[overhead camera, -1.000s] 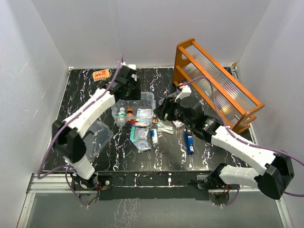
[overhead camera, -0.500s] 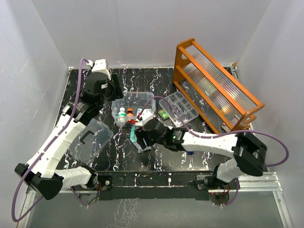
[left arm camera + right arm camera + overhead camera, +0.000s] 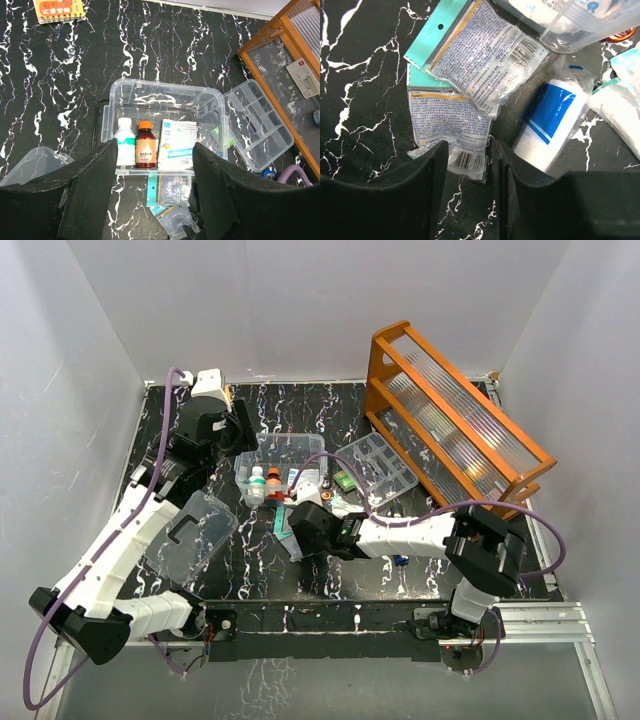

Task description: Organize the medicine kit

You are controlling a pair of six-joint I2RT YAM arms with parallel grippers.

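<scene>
The medicine kit [image 3: 312,443] is a clear box at mid table; seen from the left wrist, the kit [image 3: 160,86] holds a white bottle [image 3: 124,142], a brown bottle [image 3: 145,147] and a white packet [image 3: 176,145]. Its clear lid [image 3: 190,533] with a dark handle lies to the left. My left gripper [image 3: 155,200] hangs open high above the kit's near side, empty. My right gripper [image 3: 467,165] is low over two printed sachets [image 3: 452,122] in front of the kit. Its jaws stand apart, straddling the lower sachet's barcode corner. A blue-and-white tube [image 3: 547,122] lies just right of them.
A clear compartment tray [image 3: 377,467] lies right of the kit, against the big orange rack [image 3: 455,410] with ribbed panels. An orange card [image 3: 58,9] lies at the far left corner. More packets [image 3: 620,112] lie right of the tube.
My left arm drew back from over the kit towards the far left. My right gripper swung left to the sachets in front of the kit and its jaws narrowed.
</scene>
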